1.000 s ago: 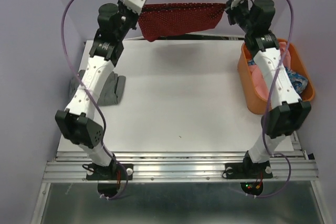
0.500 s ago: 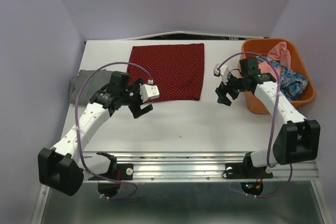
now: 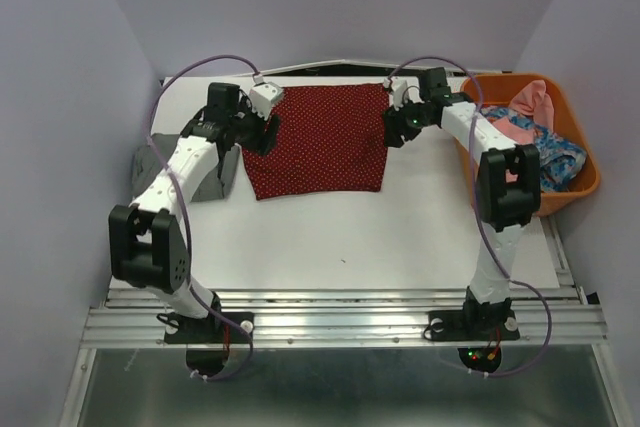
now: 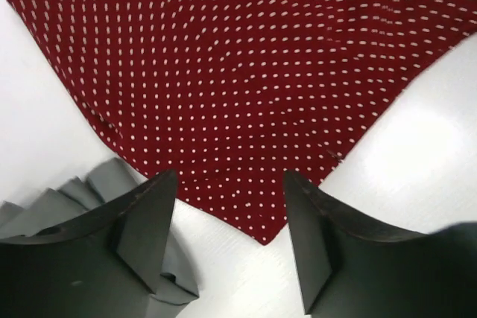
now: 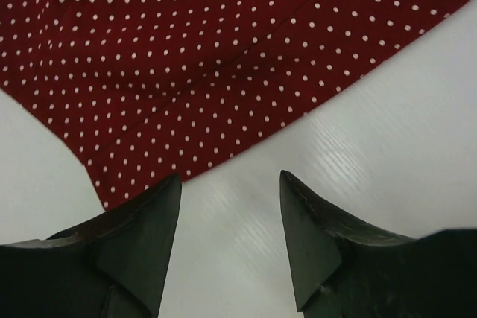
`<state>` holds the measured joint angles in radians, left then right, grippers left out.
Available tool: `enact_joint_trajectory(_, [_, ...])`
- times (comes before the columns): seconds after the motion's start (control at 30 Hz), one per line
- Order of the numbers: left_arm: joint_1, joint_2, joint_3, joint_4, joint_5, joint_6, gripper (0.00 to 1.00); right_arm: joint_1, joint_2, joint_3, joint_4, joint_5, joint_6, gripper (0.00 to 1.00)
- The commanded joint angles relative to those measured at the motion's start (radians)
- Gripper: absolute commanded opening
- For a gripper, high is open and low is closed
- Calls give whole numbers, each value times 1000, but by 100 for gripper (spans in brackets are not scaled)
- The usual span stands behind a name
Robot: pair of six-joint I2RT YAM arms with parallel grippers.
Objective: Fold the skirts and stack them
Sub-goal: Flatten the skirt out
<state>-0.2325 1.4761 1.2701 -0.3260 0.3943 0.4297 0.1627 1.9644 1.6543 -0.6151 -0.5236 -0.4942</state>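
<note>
One white table (image 3: 330, 237) filled mid-frame, with the dark red dotted skirt (image 3: 320, 142) spread flat at upper centre. An orange basket (image 3: 505, 78) at upper right held the blue floral skirt (image 3: 562, 162). The grey skirt (image 3: 222, 175) lay at left (partly under an arm). The left gripper (image 4: 229, 176) and right gripper (image 5: 230, 175) hovered at the red skirt's side edges, both spread and gripping nothing.

Flat skirt (image 3: 325, 142) lies far-centre on table (image 3: 340, 237). Folded skirt (image 3: 218, 175) is just left of it, at table's left edge. Basket (image 3: 585, 182) is far right with more skirts (image 3: 560, 162) inside. Left gripper (image 3: 262, 132) is at flat skirt's left edge, right gripper (image 3: 398, 127) at its right edge.
</note>
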Motion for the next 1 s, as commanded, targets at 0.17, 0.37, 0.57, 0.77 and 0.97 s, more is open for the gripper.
enact_joint_trajectory(0.17, [122, 275, 231, 62, -121, -253, 57, 121, 263, 190, 9, 164, 88, 54])
enact_joint_trajectory(0.37, [171, 389, 331, 79, -123, -249, 47, 121, 249, -54, -11, 323, -73, 47])
enact_joint_trajectory(0.57, [133, 432, 304, 15, -28, -94, 45, 182, 84, -307, -284, 123, -269, 41])
enact_joint_trajectory(0.77, [88, 440, 244, 22, -9, -49, 45, 244, -81, -175, -450, -164, -172, 43])
enact_joint_trajectory(0.97, [42, 510, 371, -50, 15, -39, 65, 63, 123, 200, -361, -75, 23, 44])
